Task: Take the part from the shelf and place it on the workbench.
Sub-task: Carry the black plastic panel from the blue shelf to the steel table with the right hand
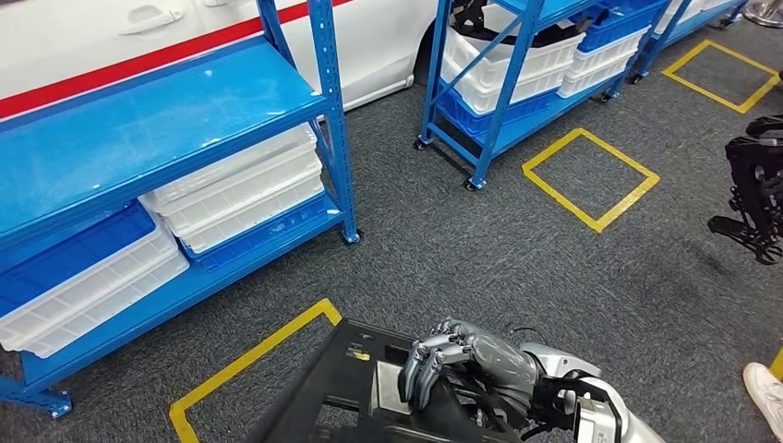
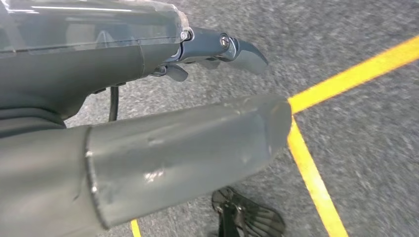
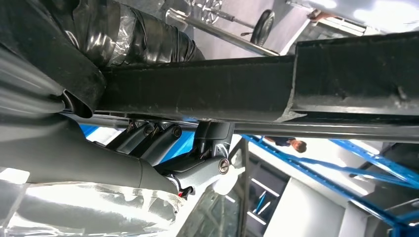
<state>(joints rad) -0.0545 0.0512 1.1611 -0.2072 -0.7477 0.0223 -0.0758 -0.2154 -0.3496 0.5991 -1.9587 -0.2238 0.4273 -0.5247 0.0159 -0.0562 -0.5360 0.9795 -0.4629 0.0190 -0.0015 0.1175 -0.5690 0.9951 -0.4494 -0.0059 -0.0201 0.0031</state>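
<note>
Head view high, facing down, wrist views close, floor (image 1: pixel 480 258) shared

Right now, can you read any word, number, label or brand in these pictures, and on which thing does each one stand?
None can be read.
The black part held by the right hand carries a small yellow mark, too small to read.
The white crates on the blue shelf show no text.

matt black part (image 1: pixel 342 388), glossy blue metal shelf (image 1: pixel 138 120)
</note>
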